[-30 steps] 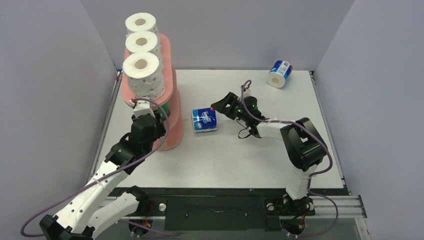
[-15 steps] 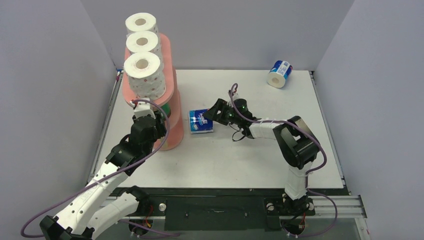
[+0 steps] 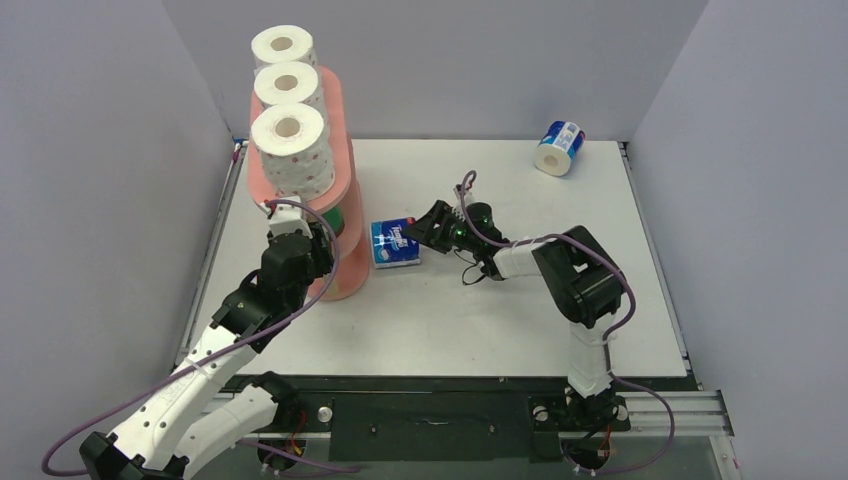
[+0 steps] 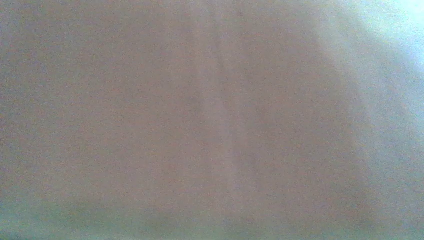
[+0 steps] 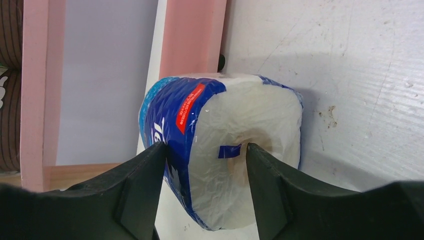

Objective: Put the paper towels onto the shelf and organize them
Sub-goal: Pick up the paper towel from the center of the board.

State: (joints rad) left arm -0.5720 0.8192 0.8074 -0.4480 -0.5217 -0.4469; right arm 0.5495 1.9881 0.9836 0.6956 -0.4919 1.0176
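Note:
The salmon-pink shelf (image 3: 338, 110) stands at the table's left. Three white red-dotted rolls (image 3: 290, 140) stand in a row on its top board. A green-wrapped roll (image 3: 344, 216) shows on a lower tier. A blue-white wrapped roll (image 3: 395, 243) lies on the table just right of the shelf. My right gripper (image 3: 424, 231) is open, its fingertips against that roll's end face (image 5: 245, 125). The shelf's boards (image 5: 192, 37) are right behind the roll. My left gripper (image 3: 305, 233) reaches in under the top board, its fingers hidden. The left wrist view is a blur.
A second blue-white wrapped roll (image 3: 559, 147) lies at the table's far right corner. Grey walls enclose the table on three sides. A brown roll's edge (image 5: 9, 125) shows inside the shelf in the right wrist view.
My right gripper has moved left and pushed the blue-white roll leftwards, closer to the shelf. The left arm has barely moved.

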